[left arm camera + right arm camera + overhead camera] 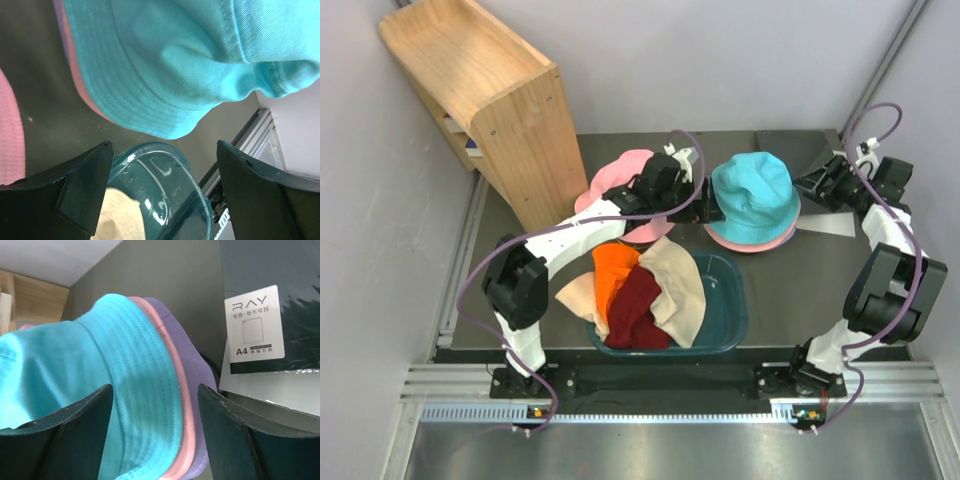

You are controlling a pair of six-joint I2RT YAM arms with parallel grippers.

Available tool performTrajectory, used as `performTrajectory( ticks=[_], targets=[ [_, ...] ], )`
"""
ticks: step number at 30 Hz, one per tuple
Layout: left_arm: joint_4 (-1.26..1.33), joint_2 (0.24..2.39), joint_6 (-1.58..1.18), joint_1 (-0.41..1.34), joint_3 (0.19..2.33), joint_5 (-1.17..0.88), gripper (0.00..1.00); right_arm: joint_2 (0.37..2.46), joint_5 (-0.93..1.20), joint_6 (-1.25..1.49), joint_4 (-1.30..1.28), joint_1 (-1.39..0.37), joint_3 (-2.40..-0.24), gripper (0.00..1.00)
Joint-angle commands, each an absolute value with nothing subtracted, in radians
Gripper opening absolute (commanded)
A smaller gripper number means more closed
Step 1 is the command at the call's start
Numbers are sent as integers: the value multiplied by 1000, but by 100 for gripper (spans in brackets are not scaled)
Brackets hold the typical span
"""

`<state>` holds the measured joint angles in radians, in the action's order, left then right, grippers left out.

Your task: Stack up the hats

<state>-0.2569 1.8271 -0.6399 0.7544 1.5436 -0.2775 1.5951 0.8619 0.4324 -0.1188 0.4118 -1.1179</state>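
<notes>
The left arm rises from its base at the near edge, bends at the elbow and reaches far across the table to the right. The left gripper (705,212) is held high between the pink fabric bucket hat (620,175) and the stack of hats. Its jaws stand wide apart with nothing between them. In the left wrist view the teal brim lies just beyond the fingertips (100,155).

Nearer the bases sits a dark teal rectangular plastic tub (728,315). A pale peach hat (576,295), an orange hat (613,272), a maroon hat (635,312) and a beige hat (682,285) are heaped in it, some draped over its rim.

Right of centre, the teal fabric bucket hat (752,190) tops the stack. A salmon-pink brim (182,405) and a lavender brim (197,390) show beneath it.

The right arm stands folded at the right side, its forearm running back and its wrist turned left. The right gripper (808,190) points at the stack's right edge with its jaws open. The stacked brims show in the gap between them, and they clamp nothing. Whether a finger touches the fabric cannot be told.

The surface is a dark grey tabletop (800,290). A light wooden shelf unit (470,90) stands at the far left corner, and a dark A4 paper pack with a white label (255,325) lies at the far right. White walls (720,60) close the space, and a metal rail (660,385) runs along the near edge.
</notes>
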Motion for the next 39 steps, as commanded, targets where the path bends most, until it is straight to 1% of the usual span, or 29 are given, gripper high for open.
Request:
performTrajectory(
  ticks=[1,9,15,19,24,27,36,39],
  targets=[
    [-112,1789,-687,756,1511,-316,88,1647,885,361,-140,388,-1186,69],
    [-18,1779,-719,756,1431,-278,88,1680,925,367,-107,365,-1200,67],
    [49,1779,-730,758,1382,-250,87,1660,893,360,-91,357,-1186,67],
    [139,1790,-775,759,1342,-258,84,1674,907,396,-72,348,-1189,65],
    [141,1821,-764,759,1347,-281,82,1669,893,376,-100,344,-1207,65],
    [211,1818,-787,762,1319,-282,79,1652,885,373,-101,341,-1189,66],
    [204,1862,-805,765,1331,-299,75,1634,876,367,-129,341,-1193,68],
    [189,1874,-807,765,1345,-302,75,1626,871,370,-135,337,-1210,72]
  ],
)
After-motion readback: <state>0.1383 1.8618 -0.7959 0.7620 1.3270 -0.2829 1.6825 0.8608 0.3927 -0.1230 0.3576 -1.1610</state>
